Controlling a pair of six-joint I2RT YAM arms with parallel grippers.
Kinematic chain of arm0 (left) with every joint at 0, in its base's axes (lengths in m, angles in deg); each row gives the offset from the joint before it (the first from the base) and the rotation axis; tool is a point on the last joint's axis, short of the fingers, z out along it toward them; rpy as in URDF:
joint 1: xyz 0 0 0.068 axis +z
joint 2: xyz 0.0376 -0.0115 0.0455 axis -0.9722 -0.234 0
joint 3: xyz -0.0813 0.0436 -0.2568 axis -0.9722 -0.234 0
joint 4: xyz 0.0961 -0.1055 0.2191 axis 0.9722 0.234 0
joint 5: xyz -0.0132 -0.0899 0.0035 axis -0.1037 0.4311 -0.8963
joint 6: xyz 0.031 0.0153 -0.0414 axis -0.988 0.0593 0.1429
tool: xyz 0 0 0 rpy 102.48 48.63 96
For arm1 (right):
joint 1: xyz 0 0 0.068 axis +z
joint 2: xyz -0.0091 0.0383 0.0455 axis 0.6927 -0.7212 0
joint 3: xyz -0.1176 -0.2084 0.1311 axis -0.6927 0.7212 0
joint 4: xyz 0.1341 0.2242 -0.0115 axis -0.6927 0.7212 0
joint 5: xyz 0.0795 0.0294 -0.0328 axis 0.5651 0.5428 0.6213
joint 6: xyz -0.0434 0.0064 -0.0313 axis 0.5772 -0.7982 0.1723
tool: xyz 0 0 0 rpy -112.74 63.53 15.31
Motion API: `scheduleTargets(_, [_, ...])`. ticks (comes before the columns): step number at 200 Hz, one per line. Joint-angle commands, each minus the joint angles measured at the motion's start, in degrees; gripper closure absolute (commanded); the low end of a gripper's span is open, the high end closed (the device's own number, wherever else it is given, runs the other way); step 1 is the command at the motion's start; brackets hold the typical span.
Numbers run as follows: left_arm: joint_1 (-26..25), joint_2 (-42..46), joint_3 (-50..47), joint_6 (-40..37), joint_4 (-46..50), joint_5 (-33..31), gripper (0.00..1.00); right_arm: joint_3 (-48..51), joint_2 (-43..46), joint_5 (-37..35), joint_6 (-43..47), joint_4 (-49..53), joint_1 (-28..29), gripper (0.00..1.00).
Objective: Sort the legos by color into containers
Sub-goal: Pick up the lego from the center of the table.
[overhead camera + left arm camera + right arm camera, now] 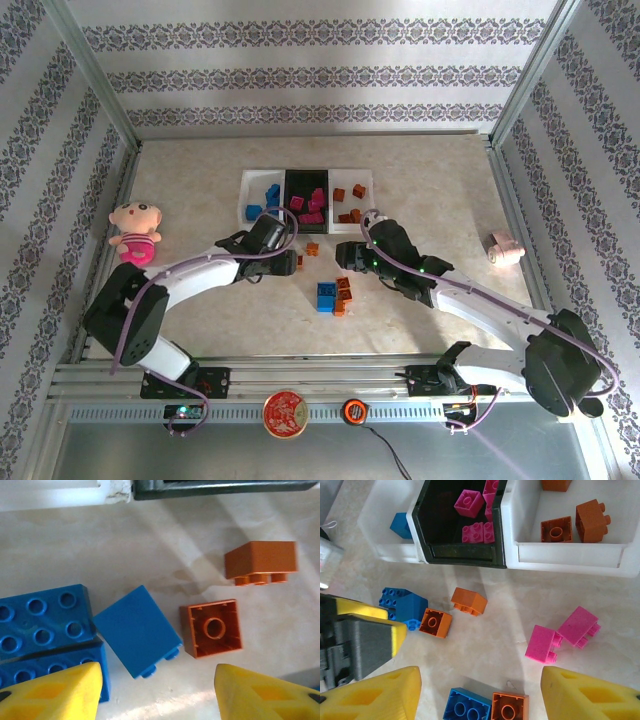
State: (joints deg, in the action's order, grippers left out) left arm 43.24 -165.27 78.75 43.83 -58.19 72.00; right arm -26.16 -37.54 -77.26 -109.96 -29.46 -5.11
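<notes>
Legos (333,293) lie loose on the beige, marbled tabletop (440,180) just in front of the containers (255,182), with more sorted inside by color. Striped floral wallpaper (300,75) closes in three sides. Left tool (157,695) and right tool (480,692) hover over bricks, jaws apart and empty.

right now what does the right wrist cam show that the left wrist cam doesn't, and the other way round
Right wrist adds: magenta bricks in the black bin, orange ones in the right white bin, and two loose magenta bricks. Left wrist adds: the blue cluster seen close as separate bricks, one with a smooth face up. Both: two loose orange bricks beside that cluster, near the bins.
</notes>
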Motion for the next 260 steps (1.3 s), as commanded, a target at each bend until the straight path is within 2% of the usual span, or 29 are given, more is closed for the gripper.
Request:
scheduleTargets(1, [0.6, -2.8, 3.4, -1.1, -0.3, -1.6, 0.39, 1.1, 1.6, -1.5, -0.3, 0.9, -0.4, 0.35])
scheduleTargets(28, [1.9, -5.2, 3.7, -0.5, -0.6, -2.5, 0.39, 1.4, 2.7, -1.8, -0.3, 1.2, -0.4, 0.35])
scheduleTargets(46, [2.2, -6.0, 3.5, -0.6, -1.0, -2.6, 0.44, 1.5, 3.0, -2.0, -0.1, 1.2, -0.5, 0.35])
scheduleTargets(83, [2.5, -8.0, 3.3, -1.2, -0.7, -3.4, 0.44, 1.5, 2.8, -1.7, -0.1, 0.9, -0.5, 0.35])
scheduleTargets(120, [2.6, -8.0, 3.2, -1.1, -1.0, -3.2, 0.61, 1.5, 2.6, -1.6, -0.1, 0.8, -0.6, 0.35])
scheduleTargets(173, [2.3, -0.4, 0.4, 0.0, -0.5, -1.2, 0.68, 1.4, 2.7, -1.4, -0.1, 0.9, -1.1, 0.35])
scheduleTargets(212, [1.6, 7.3, -0.3, 1.1, 1.7, -1.4, 0.69, 1.0, 2.0, -0.9, -0.1, 0.7, -1.4, 0.35])
scheduleTargets(238, [5.0, 8.7, 3.0, 0.5, 2.2, -1.6, 0.69, 0.8, 1.5, -0.5, -0.4, 0.4, -1.4, 0.35])
scheduleTargets(260, [9.4, 5.3, 8.5, -0.1, 0.8, -0.5, 0.70, 0.8, 0.9, -0.3, -0.6, 0.3, -1.4, 0.35])
